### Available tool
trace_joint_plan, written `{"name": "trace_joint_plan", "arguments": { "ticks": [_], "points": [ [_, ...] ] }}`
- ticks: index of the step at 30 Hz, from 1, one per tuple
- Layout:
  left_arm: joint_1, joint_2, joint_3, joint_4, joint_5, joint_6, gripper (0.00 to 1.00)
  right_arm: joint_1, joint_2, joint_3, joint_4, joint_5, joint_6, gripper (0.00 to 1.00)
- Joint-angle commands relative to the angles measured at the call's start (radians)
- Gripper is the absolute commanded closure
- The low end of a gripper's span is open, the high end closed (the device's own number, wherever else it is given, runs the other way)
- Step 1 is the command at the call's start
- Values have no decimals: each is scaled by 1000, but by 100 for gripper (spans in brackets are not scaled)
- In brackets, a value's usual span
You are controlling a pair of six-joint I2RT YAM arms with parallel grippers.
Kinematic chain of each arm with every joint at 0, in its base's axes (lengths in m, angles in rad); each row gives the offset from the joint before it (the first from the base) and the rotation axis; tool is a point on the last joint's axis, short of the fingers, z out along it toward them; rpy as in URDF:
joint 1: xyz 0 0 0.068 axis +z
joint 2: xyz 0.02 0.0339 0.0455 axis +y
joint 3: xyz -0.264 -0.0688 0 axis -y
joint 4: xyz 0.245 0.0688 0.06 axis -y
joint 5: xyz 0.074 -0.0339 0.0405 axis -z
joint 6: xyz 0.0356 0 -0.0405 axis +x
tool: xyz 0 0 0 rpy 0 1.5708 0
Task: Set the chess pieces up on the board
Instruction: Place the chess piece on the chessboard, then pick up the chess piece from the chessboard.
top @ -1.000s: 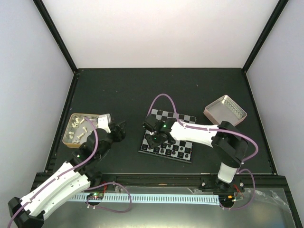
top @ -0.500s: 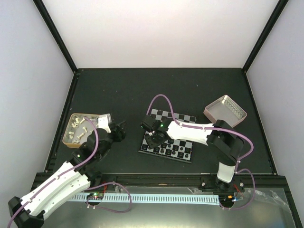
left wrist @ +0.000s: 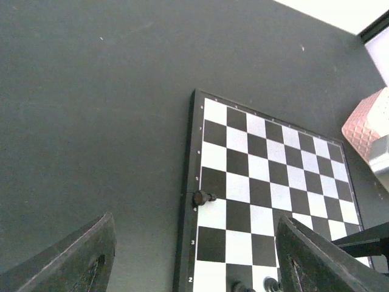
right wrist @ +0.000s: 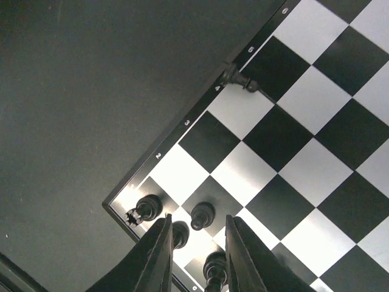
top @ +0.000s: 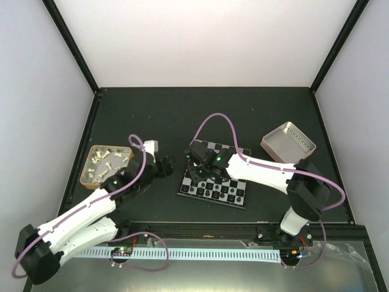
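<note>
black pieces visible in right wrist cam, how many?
5. Four stand in the board corner: rook, pawn, two others at the frame's bottom. A fifth piece lies tipped at the board edge. More may sit out of frame.

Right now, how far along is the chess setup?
Done: black pieces stand in the near rows of the board. In hand: nothing; the left gripper and right gripper are open and empty. Left: one black piece lies tipped at the board's edge, and pale pieces sit in the tan tray.
</note>
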Motion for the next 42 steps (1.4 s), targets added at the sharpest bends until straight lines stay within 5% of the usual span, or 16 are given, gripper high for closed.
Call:
{"name": "trace_joint_plan", "arguments": {
  "ticks": [1,19,32,42],
  "points": [
    [8,131,93,-14,93,-30,27,-10,-14,-31,34,27,22,74],
    [9,752,437,-173,242,-6,61,-143,-290,-309,201,110,149,75],
    [10,907,531,-233,205,-14,80,-165,-295,-339,227,82,134,77],
    [12,940,558,-234,204,1,80,-168,-296,-342,229,78,134,78]
  ]
}}
